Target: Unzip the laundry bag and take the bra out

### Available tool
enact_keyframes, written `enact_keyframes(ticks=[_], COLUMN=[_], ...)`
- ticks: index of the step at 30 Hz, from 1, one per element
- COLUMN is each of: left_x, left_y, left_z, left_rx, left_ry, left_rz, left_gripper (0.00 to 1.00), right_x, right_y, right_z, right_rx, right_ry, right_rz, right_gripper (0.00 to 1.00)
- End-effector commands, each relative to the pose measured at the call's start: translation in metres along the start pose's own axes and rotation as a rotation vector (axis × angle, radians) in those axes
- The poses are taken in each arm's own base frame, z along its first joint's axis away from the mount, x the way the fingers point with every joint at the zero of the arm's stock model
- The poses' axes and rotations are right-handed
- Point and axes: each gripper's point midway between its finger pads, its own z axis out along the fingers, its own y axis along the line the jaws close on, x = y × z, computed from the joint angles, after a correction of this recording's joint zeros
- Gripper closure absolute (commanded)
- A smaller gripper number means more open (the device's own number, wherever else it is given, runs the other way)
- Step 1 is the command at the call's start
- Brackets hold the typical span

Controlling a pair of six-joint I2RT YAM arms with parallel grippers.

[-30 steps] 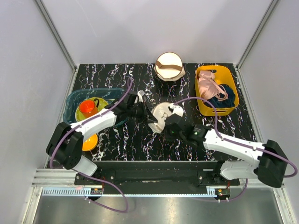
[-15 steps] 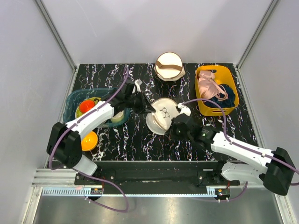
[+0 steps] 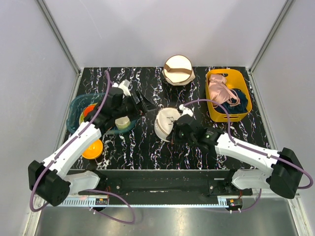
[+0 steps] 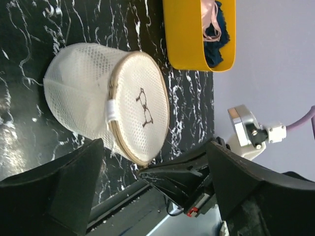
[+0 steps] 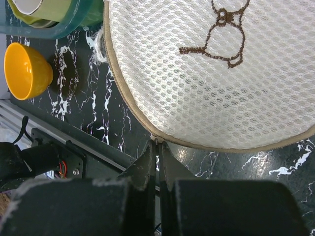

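Note:
The laundry bag (image 3: 166,124) is a round white mesh pouch standing tilted on its edge on the black marble table, its face with the small bra drawing (image 4: 142,105) turned toward the right arm. My right gripper (image 3: 177,132) is shut on the small zipper pull at the bag's tan rim (image 5: 158,142). My left gripper (image 3: 143,102) hangs open to the left of the bag, clear of it; its dark fingers (image 4: 54,191) frame the bag (image 4: 98,101) from a distance. The bra is visible.
A cream round bag with a brown band (image 3: 178,70) stands at the back. A yellow basket (image 3: 246,101) at the right holds pink and navy garments. A teal bin (image 3: 78,105) with cups sits at the left, an orange bowl (image 3: 92,148) near it.
My left gripper let go of the laundry bag, opened wide and drew back to the left. The bag tipped and shifted slightly. My right gripper stayed shut at the bag's rim.

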Motion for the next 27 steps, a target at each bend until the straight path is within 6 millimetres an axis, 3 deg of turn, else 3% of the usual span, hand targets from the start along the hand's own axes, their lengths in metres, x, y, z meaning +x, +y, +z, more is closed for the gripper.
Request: enact_keyframes(ticks=[1,6,8,11,12,15,20,22,23,24,25,27], left_x=[0.039,0.057,0.055,0.047,0.048,0.038,0.008,-0.006,-0.013,-0.024,-0.024,-0.034], left_y=[0.023,0.022,0.02,0.017,0.02,0.014,0.012,0.005,0.006,-0.007,-0.002,-0.016], left_z=[0.013,0.033,0.042,0.051,0.058,0.06,0.04,0.034,0.034,0.032,0.041,0.047], left_rx=[-0.007,0.032,0.036,0.032,0.021,0.005,-0.004,0.0,-0.005,0.016,-0.004,0.025], left_ry=[0.07,0.133,0.139,0.128,0.144,0.144,0.074,0.053,0.042,0.024,0.042,0.044], left_rz=[-0.133,-0.169,-0.151,-0.124,-0.123,-0.098,-0.049,-0.026,-0.003,0.018,0.029,0.046], left_gripper=[0.12,0.12,0.12,0.24,0.48,1.0,1.0,1.0,1.0,1.0,1.0,1.0], right_x=[-0.007,-0.007,-0.007,-0.007,-0.007,-0.003,0.0,0.001,0.001,0.001,0.0,0.002], right_y=[0.017,0.019,0.02,0.02,0.02,0.007,-0.06,-0.072,-0.072,-0.071,-0.065,-0.049], right_z=[0.001,0.003,0.004,0.005,0.004,0.002,-0.009,-0.019,-0.022,-0.024,-0.024,-0.021], right_rx=[-0.065,-0.066,-0.069,-0.067,-0.066,-0.043,0.07,0.097,0.096,0.09,0.072,0.007], right_ry=[-0.015,-0.008,-0.003,0.003,0.004,0.016,0.011,-0.009,-0.012,-0.008,-0.003,0.031], right_rz=[0.004,0.002,-0.007,-0.014,-0.015,-0.026,0.055,0.05,0.045,0.047,0.057,0.064], right_gripper=[1.0,1.0,1.0,1.0,1.0,1.0,1.0,1.0,1.0,1.0,1.0,1.0])
